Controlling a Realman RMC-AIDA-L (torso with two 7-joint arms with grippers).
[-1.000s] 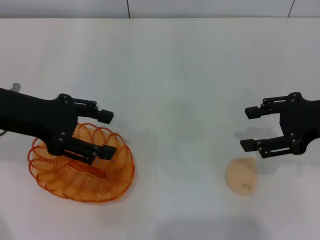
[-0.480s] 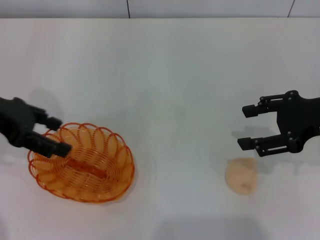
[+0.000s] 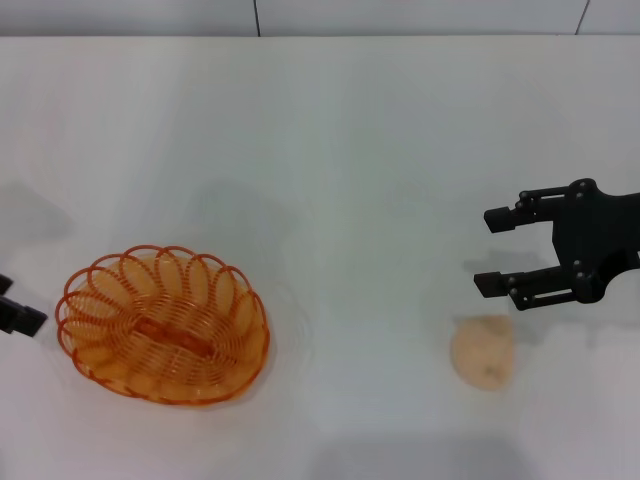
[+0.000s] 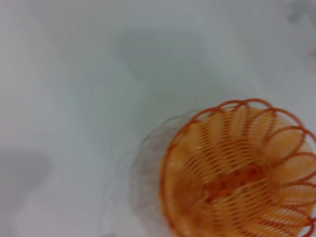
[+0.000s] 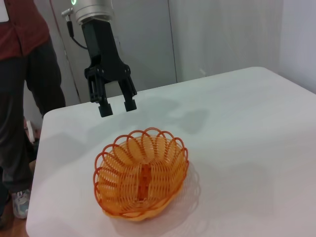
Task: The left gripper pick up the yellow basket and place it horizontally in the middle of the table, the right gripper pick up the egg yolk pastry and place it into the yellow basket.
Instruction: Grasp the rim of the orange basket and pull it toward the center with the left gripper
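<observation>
The pastry (image 3: 483, 351), a pale matte dome, sits low right on the tabletop (image 3: 350, 150). The right pincer (image 3: 497, 252) hovers just above it in the frame, fingers spread and empty, far nearer than the left. The basket (image 3: 163, 323) rests lower left, its long axis slanting down to the right. The left pincer (image 5: 117, 105) hangs spread and empty beyond the basket's rim, at the frame's left edge.

- The yellow basket (image 3: 163, 335): oval, translucent orange-yellow wire, looped rim, sits upright and empty on the table (image 3: 350, 150), toward its left front.
- The egg yolk pastry (image 3: 483, 351): small pale tan dome, rests on the table well right of the basket.
</observation>
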